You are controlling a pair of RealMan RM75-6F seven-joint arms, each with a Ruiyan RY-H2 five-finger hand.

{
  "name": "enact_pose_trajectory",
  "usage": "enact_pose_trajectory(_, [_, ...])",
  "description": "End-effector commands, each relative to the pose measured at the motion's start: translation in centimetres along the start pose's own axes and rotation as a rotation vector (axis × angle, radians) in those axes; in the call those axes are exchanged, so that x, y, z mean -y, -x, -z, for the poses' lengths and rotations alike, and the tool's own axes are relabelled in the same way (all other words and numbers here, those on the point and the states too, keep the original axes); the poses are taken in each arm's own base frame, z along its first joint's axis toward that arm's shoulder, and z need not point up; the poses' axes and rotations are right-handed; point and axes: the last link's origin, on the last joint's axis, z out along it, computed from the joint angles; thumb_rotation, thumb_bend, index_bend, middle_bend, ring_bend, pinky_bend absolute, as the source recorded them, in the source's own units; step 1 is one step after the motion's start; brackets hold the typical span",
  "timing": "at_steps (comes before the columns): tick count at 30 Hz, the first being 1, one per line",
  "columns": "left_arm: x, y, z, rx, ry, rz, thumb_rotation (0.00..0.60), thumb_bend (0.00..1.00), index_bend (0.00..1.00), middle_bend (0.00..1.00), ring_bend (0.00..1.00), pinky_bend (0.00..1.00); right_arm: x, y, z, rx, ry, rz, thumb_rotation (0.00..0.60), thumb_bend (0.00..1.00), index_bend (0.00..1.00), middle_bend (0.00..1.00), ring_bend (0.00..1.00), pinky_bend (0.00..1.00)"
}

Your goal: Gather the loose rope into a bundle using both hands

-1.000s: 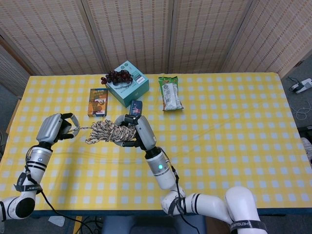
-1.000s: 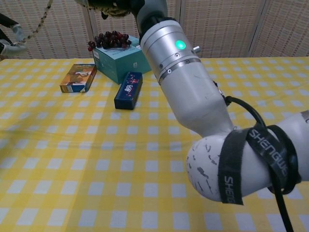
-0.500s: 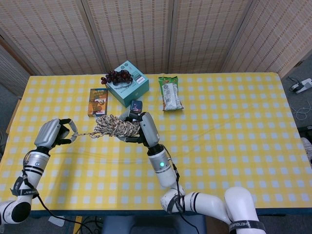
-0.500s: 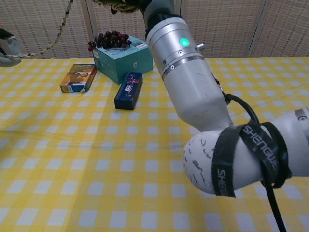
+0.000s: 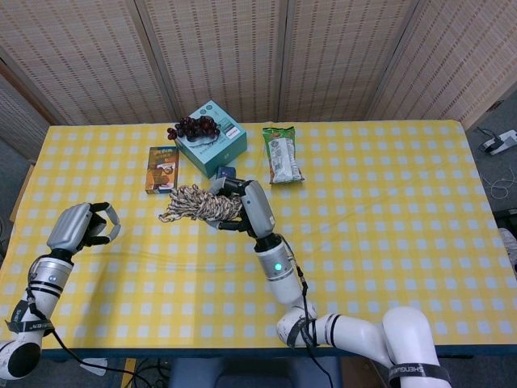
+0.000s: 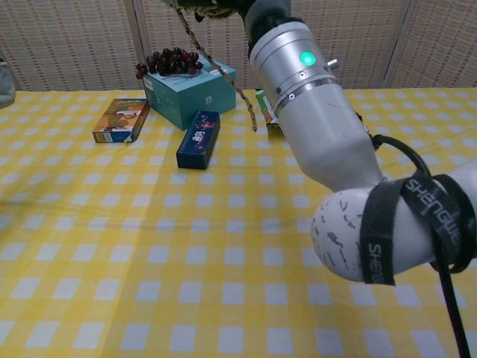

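Observation:
The rope is a beige and brown speckled bundle held above the table by my right hand, near the middle left in the head view. In the chest view only the bundle's underside shows at the top edge, and a loose rope tail hangs down from it, swinging free in front of the teal box. My left hand is off to the far left, low over the cloth, fingertips nearly closed and nothing in them. It is apart from the rope. The chest view catches just a sliver of the left hand.
Behind the rope stand a teal box with dark grapes on it, an orange carton, a small dark blue box and a green snack packet. My right forearm fills much of the chest view.
The rope end has left my left hand and now dangles from the bundle. My left hand has drawn back to the left and lower. My right hand has shifted slightly right with the bundle.

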Motion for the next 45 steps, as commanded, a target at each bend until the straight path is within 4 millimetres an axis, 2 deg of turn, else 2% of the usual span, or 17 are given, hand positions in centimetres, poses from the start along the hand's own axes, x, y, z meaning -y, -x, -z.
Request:
enact_pose_trajectory(1, [0.6,-0.4,0.3,-0.005,-0.017,0.001,0.600,0.40,0.70,0.97,0.92,1.00,-0.3,-1.0,0.3,0.020,0.002,0.039,0.600,0.23,0.94,0.74,0.61,0.66])
enact_pose_trajectory(6, [2.0,-1.1,0.7,-0.023,-0.052,-0.029,0.600,0.40,0.61,0.88,0.80,0.96,-0.7,-3.1,0.8,0.032,0.008,0.094,0.600,0.23,0.94,0.74,0.61,0.66])
enact_pose_trajectory(11, [3.7,-1.9,1.2,-0.066,-0.093,-0.091,0.600,0.39,0.50,0.75,0.65,0.75,-1.0,-4.9,1.4,0.024,0.021,0.112,0.600,0.23,0.94,0.74,0.61,0.66])
enact_pose_trajectory(15, [5.1,-2.5,1.8,-0.108,-0.117,-0.185,0.600,0.36,0.39,0.60,0.53,0.58,-1.1,-6.3,2.1,0.032,0.027,0.137,0.600,0.23,0.94,0.74,0.61,0.66])
enact_pose_trajectory(21, [7.1,-3.1,3.4,-0.182,-0.148,-0.265,0.600,0.33,0.29,0.43,0.38,0.45,-1.2,-8.4,3.5,0.037,0.051,0.162,0.600,0.24,0.94,0.74,0.61,0.66])
enact_pose_trajectory(26, [8.5,-3.1,5.5,-0.248,-0.139,-0.304,0.600,0.32,0.26,0.38,0.33,0.38,-1.1,-10.1,4.8,0.045,0.069,0.189,0.600,0.25,0.94,0.74,0.61,0.66])
enact_pose_trajectory(32, [9.7,-2.7,9.1,-0.276,-0.136,-0.342,0.600,0.32,0.26,0.35,0.31,0.33,-1.3,-12.2,6.4,0.043,0.101,0.218,0.600,0.26,0.94,0.74,0.61,0.66])
enact_pose_trajectory(39, [9.6,-1.9,12.9,-0.300,-0.117,-0.332,0.600,0.31,0.26,0.34,0.31,0.30,-1.5,-14.0,8.2,0.029,0.128,0.235,0.600,0.26,0.94,0.74,0.61,0.66])
enact_pose_trajectory(45, [9.0,-1.2,15.1,-0.301,-0.104,-0.325,0.600,0.31,0.26,0.34,0.31,0.29,-1.5,-14.8,9.0,0.022,0.143,0.239,0.600,0.26,0.94,0.74,0.61,0.66])
